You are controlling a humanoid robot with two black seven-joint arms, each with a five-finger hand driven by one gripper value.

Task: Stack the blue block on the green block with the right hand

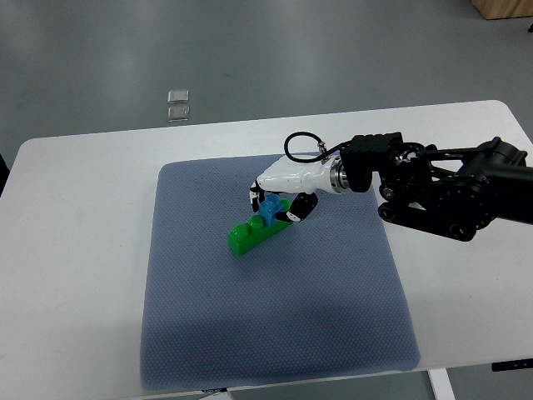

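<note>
A long green block [247,236] lies slanted on the blue-grey mat [275,333], near its upper middle. A small blue block [270,208] sits on the green block just right of its middle. My right hand [277,202], white with black fingertips, comes in from the right and its fingers curl around the blue block from above, thumb on the near side. Whether the blue block is pressed fully onto the green one is hidden by the fingers. The left hand does not show.
The mat lies on a white table [75,250]. My right arm's black forearm [441,192] stretches over the table's right part. Two small clear squares [177,104] lie on the grey floor beyond the table's far edge.
</note>
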